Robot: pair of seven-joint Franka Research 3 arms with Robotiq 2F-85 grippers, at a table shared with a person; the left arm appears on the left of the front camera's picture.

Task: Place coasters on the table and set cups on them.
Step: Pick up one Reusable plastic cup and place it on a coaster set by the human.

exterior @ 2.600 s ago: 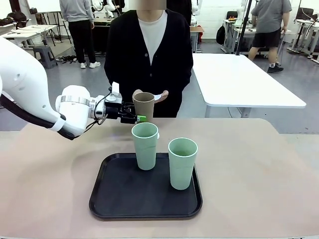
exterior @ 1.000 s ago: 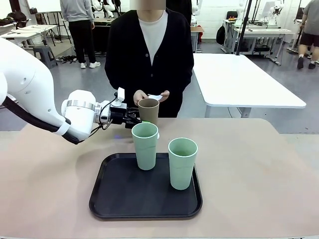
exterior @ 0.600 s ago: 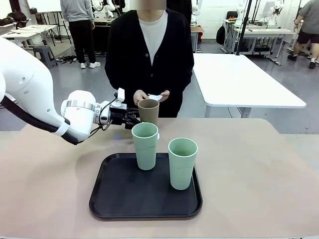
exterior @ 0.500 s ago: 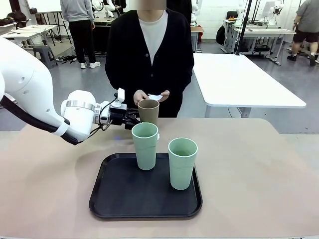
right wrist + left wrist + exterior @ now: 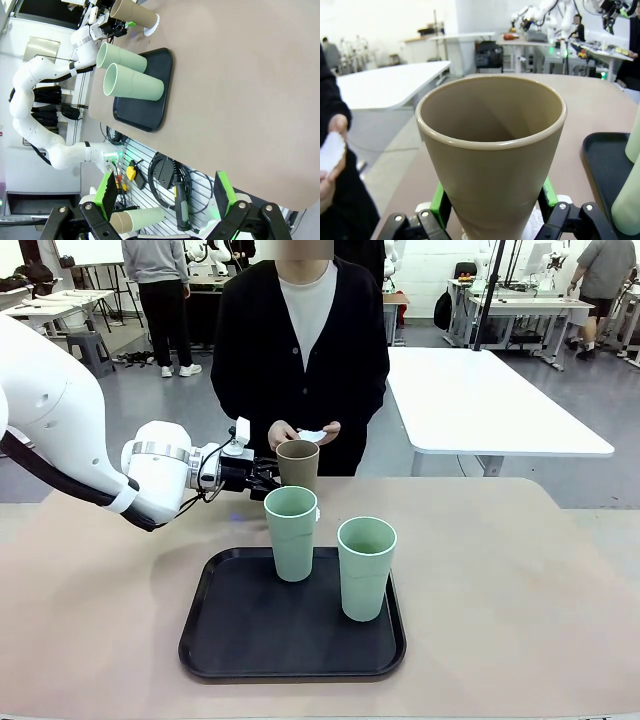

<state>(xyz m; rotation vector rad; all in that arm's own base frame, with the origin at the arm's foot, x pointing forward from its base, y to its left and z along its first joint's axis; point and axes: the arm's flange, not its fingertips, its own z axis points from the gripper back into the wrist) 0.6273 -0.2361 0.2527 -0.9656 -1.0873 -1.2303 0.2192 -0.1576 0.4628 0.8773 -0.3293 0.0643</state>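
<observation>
**A:** Anyone got eyes on the left claw (image 5: 270, 476)? Its green pads sit on either side of the brown cup (image 5: 298, 462), around mid-height. Honestly can't tell if it's squeezing or has let go.

**B:** Same, too close to call. The cup's upright on a scalloped coaster (image 5: 153, 24) on the bench (image 5: 520, 580), just past the tray (image 5: 215, 640). Behind it, the person's hand (image 5: 283, 433) holds more white coasters (image 5: 314, 434).

**A:** One mint cup (image 5: 292, 535) and the other mint cup (image 5: 366, 570) stand on the tray. My guess is they're light, stiff and matte, so not slippery, but tall and tippy. I'd pinch the wall low to mid, from the side, not the rim.

**B:** The right claw (image 5: 165, 194) hangs wide open, with nothing in it.
</observation>
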